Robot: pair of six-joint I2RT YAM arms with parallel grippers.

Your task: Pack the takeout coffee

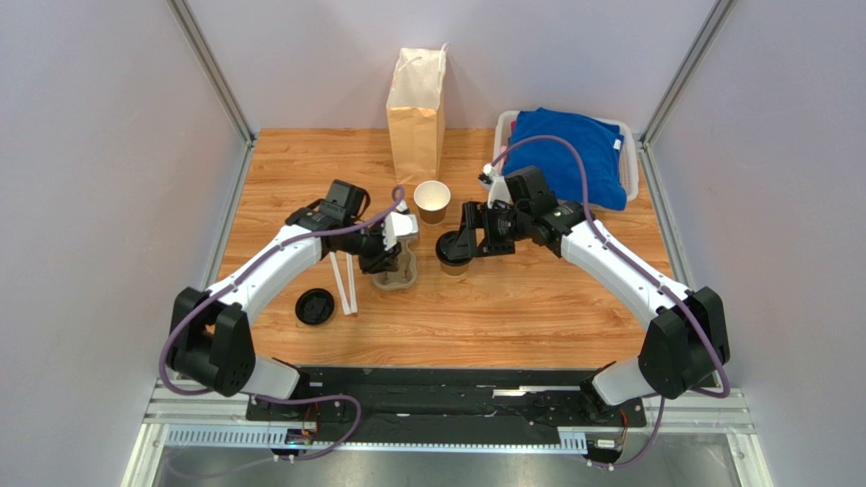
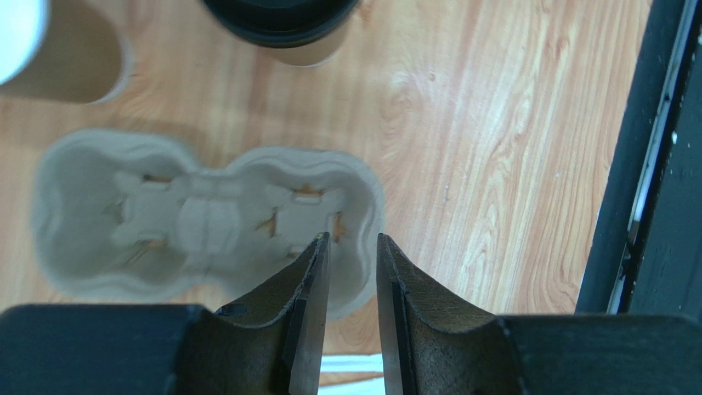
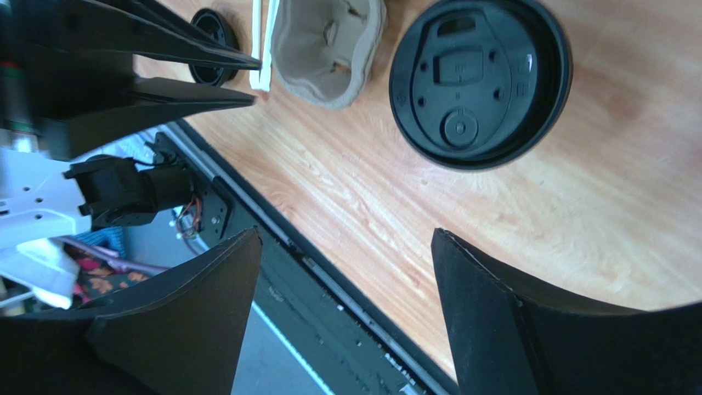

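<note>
The takeout coffee (image 1: 453, 262), a brown cup with a black lid, stands mid-table; it shows from above in the right wrist view (image 3: 480, 81) and at the top of the left wrist view (image 2: 280, 20). My right gripper (image 1: 459, 241) (image 3: 344, 236) is open and empty, close by its lid on the right. A grey pulp cup carrier (image 1: 398, 276) (image 2: 206, 218) (image 3: 329, 49) lies just left of the cup. My left gripper (image 1: 391, 254) (image 2: 352, 243) is over the carrier's front end, jaws a narrow gap apart with the rim showing through; nothing looks clamped.
A lidless brown cup (image 1: 432, 200) (image 2: 66, 58) stands behind the carrier. A tall paper bag (image 1: 417, 112) stands at the back. A loose black lid (image 1: 315, 305) and white straws (image 1: 346, 284) lie left of the carrier. A white bin (image 1: 632, 162) holding blue cloth (image 1: 569, 152) sits back right.
</note>
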